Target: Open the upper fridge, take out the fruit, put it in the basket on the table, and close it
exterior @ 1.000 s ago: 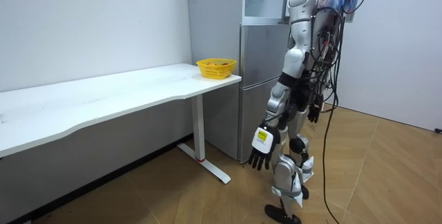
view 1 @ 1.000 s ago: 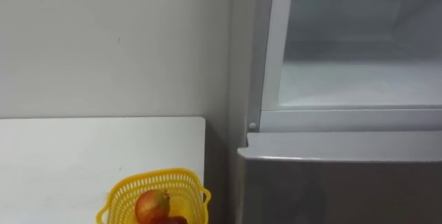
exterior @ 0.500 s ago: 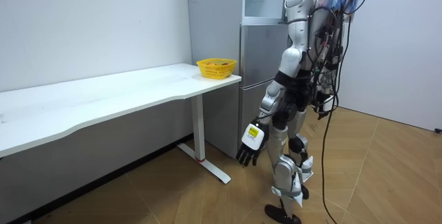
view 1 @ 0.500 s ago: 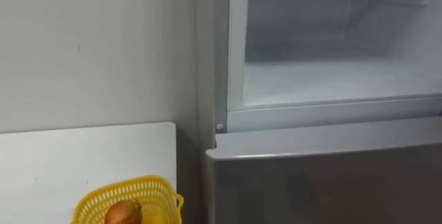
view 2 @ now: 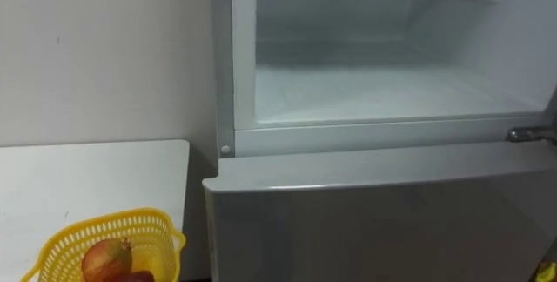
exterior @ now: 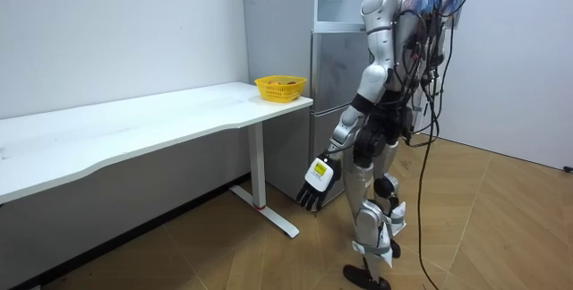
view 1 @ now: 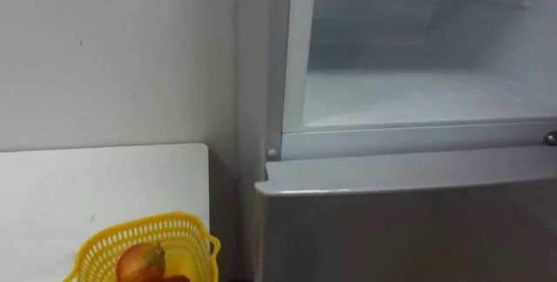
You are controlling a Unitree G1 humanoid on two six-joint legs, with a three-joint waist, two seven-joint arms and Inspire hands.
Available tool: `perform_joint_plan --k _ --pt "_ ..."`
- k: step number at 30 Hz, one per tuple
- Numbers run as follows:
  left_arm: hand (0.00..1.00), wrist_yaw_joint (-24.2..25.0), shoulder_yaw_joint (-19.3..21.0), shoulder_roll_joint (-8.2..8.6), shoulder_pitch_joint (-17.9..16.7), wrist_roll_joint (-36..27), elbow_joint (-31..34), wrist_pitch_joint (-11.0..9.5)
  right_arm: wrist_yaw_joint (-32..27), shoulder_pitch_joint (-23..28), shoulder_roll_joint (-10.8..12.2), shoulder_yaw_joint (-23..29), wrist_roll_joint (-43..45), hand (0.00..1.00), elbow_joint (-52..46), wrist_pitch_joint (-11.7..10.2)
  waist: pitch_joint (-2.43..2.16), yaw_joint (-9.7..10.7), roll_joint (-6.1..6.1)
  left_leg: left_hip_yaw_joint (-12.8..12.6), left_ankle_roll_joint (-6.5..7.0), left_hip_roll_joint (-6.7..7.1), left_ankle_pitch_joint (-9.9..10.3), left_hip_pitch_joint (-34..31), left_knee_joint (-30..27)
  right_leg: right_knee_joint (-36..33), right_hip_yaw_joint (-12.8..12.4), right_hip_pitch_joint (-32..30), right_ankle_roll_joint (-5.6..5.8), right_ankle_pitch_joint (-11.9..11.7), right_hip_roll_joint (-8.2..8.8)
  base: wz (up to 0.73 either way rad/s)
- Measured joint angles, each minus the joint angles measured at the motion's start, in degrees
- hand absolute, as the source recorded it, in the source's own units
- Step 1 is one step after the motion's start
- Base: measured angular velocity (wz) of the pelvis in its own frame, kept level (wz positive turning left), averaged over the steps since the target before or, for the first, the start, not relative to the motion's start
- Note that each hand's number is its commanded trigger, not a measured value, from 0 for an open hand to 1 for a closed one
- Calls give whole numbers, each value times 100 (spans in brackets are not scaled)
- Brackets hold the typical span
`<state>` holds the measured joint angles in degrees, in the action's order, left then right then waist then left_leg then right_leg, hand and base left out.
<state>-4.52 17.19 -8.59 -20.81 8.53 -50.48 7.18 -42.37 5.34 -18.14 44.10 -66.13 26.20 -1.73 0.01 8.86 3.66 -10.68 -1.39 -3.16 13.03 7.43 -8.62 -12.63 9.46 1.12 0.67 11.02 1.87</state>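
basket (view 1: 187,234) cut off below, fridge (view 1: 409,156) top cropped

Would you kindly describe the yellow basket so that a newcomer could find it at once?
Start at the tall grey fridge with its upper compartment open; a long white table stands beside it, against the wall. At the table's end nearest the fridge sits the basket: yellow openwork plastic, with a reddish fruit inside.

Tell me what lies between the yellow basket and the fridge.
Only a narrow, shadowed gap: the yellow basket sits at the white table's end, and nothing stands between it and the fridge. Both eye views show it.
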Motion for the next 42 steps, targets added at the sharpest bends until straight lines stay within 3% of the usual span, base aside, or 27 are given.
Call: perform_joint_plan --k 8,10,13,20,24,32,39,41,42 --pt "0 30 -50 9 -3 43 -102 -145 -58 92 -3 -90 1072 0 -2085 -287 25 -134 -88 -69 0 -2 0 0 15 5 -45 -26 -2 -4 -10 -5" --pt "0 27 -51 -9 -5 45 -142 -287 47 103 -2 -289 1423 0 -2648 -447 23 -138 -103 -71 0 -4 0 -18 14 10 -24 -25 -3 -3 -9 3" --pt "0 27 -49 -9 -2 41 -246 -478 250 98 0 -301 1545 0 -3041 -493 18 -231 -100 -89 0 -6 0 -4 16 7 -11 1 -2 -3 -5 3" --pt "0 28 -39 -10 -19 121 -578 -548 329 127 0 -434 1504 0 -3342 -499 7 -333 -120 -92 0 -6 0 11 14 -18 -12 0 -3 -4 -1 -2" --pt "0 37 -43 -12 -8 130 -678 -715 357 127 0 -621 1524 0 -3373 -499 9 -334 -121 -109 0 -5 0 21 10 -46 -21 -9 -4 -4 0 -1" --pt "0 295 -26 -6 -3 128 -1042 -844 383 151 0 -927 1874 0 -3634 -485 23 -443 -148 -173 1 1 0 -64 -16 -226 -144 -190 -9 -1 -1 -7" --pt "0 466 46 8 42 127 -1189 -1137 378 154 19 -1134 2015 0 -3794 -482 24 -442 -145 -173 3 9 -1 -89 -52 -313 -156 -307 -33 -7 12 -5" --pt "0 509 73 12 41 128 -1199 -1149 379 148 3 -1088 2122 0 -4176 -557 23 -441 -148 -174 2 5 -1 -90 -64 -312 -158 -307 -37 -9 8 -2" --pt "0 511 65 12 43 126 -1201 -1159 458 149 -21 -1116 2298 0 -4313 -706 26 -440 -143 -174 2 0 -1 -93 -69 -302 -157 -310 -39 -10 4 0"
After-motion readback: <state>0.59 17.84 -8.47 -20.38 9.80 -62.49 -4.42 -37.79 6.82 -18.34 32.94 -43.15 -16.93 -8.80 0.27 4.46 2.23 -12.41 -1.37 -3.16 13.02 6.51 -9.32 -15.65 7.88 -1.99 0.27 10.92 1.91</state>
